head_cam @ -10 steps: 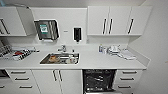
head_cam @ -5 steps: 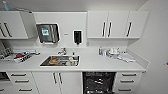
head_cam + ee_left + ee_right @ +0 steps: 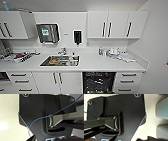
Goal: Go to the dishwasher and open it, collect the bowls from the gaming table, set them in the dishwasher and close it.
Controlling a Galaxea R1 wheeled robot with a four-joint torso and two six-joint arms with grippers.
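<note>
The dishwasher sits under the white counter, right of the sink cupboard. Its front is open onto a dark interior with wire racks. The gaming table and the bowls are out of view. In the two wrist views my own dark plate and bar stand against a pale surface, and a thin blue wire crosses the left one.
A steel sink with items in it is set in the counter. A dish rack stands at the left and small clutter at the right. White drawers stand right of the dishwasher. Upper cabinets and a paper dispenser hang above.
The whole kitchen view has shifted slightly downward in the picture, so the camera has moved a little. Nothing on the counter has changed.
</note>
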